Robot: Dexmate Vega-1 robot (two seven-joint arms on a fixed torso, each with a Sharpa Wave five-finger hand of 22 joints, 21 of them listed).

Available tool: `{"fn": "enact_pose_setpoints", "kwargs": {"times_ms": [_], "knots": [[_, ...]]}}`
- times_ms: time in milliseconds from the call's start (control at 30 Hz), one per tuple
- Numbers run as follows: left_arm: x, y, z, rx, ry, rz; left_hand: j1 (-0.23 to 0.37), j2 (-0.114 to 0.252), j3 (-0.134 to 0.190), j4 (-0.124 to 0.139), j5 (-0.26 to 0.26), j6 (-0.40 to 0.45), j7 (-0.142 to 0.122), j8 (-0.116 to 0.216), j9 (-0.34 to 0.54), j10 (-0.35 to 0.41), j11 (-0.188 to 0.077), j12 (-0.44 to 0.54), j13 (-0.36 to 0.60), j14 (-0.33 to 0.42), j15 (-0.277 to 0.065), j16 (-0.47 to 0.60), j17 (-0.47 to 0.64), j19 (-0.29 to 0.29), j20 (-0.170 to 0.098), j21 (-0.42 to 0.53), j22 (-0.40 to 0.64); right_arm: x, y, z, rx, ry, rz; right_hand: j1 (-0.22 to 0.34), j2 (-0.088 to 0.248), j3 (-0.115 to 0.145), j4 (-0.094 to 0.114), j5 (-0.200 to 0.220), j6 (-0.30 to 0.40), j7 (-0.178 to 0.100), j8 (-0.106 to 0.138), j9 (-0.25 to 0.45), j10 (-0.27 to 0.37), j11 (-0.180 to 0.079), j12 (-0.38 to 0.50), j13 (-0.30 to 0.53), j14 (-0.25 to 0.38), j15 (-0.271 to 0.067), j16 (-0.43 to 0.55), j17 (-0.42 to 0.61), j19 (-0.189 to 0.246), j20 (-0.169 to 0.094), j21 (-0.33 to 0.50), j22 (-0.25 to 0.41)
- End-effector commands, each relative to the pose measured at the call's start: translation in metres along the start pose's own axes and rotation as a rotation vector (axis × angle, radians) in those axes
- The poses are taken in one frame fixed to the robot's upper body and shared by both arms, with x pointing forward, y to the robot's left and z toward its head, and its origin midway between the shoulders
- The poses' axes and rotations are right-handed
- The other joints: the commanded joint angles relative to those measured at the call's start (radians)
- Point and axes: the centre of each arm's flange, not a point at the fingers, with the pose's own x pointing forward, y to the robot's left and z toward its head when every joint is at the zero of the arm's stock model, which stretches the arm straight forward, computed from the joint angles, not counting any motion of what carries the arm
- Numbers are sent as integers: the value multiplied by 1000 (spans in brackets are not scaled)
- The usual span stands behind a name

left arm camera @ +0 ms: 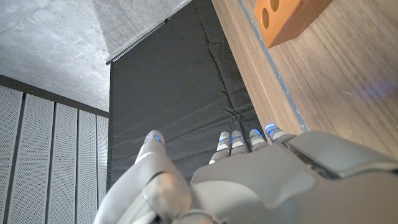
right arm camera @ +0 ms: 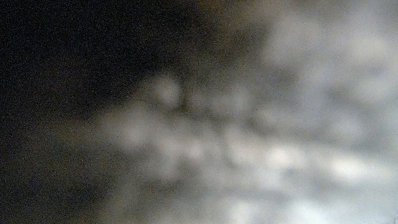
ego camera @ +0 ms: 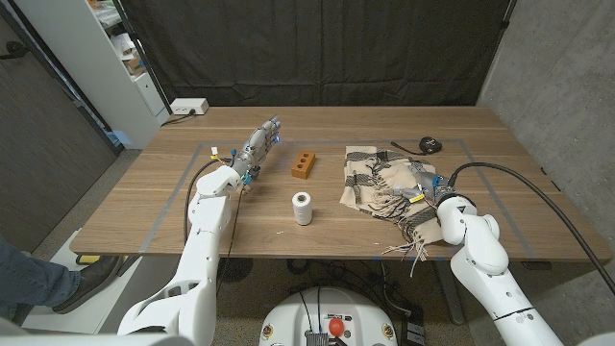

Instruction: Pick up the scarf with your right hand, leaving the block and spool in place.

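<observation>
In the head view, a checked beige-and-dark scarf [ego camera: 377,181] lies crumpled on the right half of the wooden bench [ego camera: 144,207], its fringe trailing toward the near edge. The right hand [ego camera: 420,185] is down on the scarf's right part, touching the fabric, but whether its fingers have closed on the cloth cannot be told from here. An orange wooden block [ego camera: 305,164] with holes in its side sits near the middle of the bench, just left of the scarf and apart from it. A white spool [ego camera: 303,208] of thread stands upright nearer than the block, also apart from the scarf. The left hand [ego camera: 258,149] is stretched out over the left part of the bench, fingers straight and holding nothing, left of the block and not touching it. A small black object [ego camera: 430,145] lies at the far right of the bench, and a white power strip [ego camera: 188,107] sits on the bench at its far left corner. In the left wrist view, the left hand [left arm camera: 249,180] shows its palm side with fingers extended and slightly apart, empty, with the block [left arm camera: 289,18] beyond it on the bench surface [left arm camera: 336,81]. The right wrist view is a blur of grey and pale patches, too soft to tell the hand's state.
</observation>
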Motion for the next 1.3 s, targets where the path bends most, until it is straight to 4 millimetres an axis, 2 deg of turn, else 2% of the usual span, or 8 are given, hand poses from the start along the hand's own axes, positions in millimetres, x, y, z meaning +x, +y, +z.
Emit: {"fn": "enact_pose_setpoints", "kwargs": {"times_ms": [33,133,333,433,467,733,1000,1300], "knots": [[-2,-1,-1,-3,3,1,1,3,-3,-1,-2,4,-6,2,5,-8,-9,-3,1,-5,-1,-2,6,-66,7,1,5,2,3,1,-19,4,-2,52,7,12,-16,19,19,-8,11,2,17,2,9,6,48,-18,17,9,198,-9,23,-1],[-3,-1,0,2,5,2,1,3,-3,-1,-2,4,-7,2,5,-8,-9,-3,1,-4,0,-1,6,-66,7,2,5,2,2,2,-24,0,-14,106,12,25,-22,29,67,-22,26,6,35,1,15,9,89,-42,34,22,286,-8,35,-3],[-2,0,1,3,1,1,1,3,-3,-1,-3,3,-7,2,6,-10,-11,-3,1,-5,0,-2,6,-68,10,1,5,2,0,5,-35,-6,-45,209,54,65,-25,29,164,-42,59,23,117,-20,49,29,188,-86,84,58,381,-80,41,-1],[-2,0,1,2,2,0,0,3,-4,-1,-3,3,-8,1,6,-9,-12,-3,1,-6,-1,-2,6,-68,11,2,5,2,-1,7,-39,-7,-55,242,71,79,-22,24,198,-52,73,35,157,-26,67,42,226,-94,106,79,404,-99,40,2],[-2,1,1,2,3,-1,0,4,-4,-1,-3,3,-8,1,6,-9,-12,-3,1,-6,-1,-2,6,-68,11,2,5,2,-1,7,-39,-4,-58,260,83,87,-22,21,218,-55,82,41,167,-33,73,48,254,-111,122,90,424,-121,45,3],[-1,1,2,3,3,-2,0,4,-4,-1,-3,3,-7,1,6,-10,-11,-3,1,-5,-1,-1,6,-69,12,2,5,2,-3,10,-46,-11,-85,343,119,118,-29,8,267,-75,109,67,210,-44,100,78,320,-138,170,140,465,-174,54,9],[-2,2,1,1,0,0,-1,5,-5,-1,-3,4,-7,1,6,-10,-11,-3,1,-6,-2,-1,6,-70,13,2,5,1,-4,12,-55,-18,-115,528,156,148,-44,-54,356,-103,184,133,234,-65,137,141,369,-178,264,268,504,-226,82,24],[-5,3,-1,-5,-2,7,-1,5,-5,-1,-4,2,-8,1,6,-11,-14,-3,1,-6,-3,0,6,-69,13,3,5,1,-5,13,-62,-19,-137,756,184,133,-37,-167,415,-124,265,238,295,-111,233,270,468,-272,459,526,534,-326,225,130]]}}
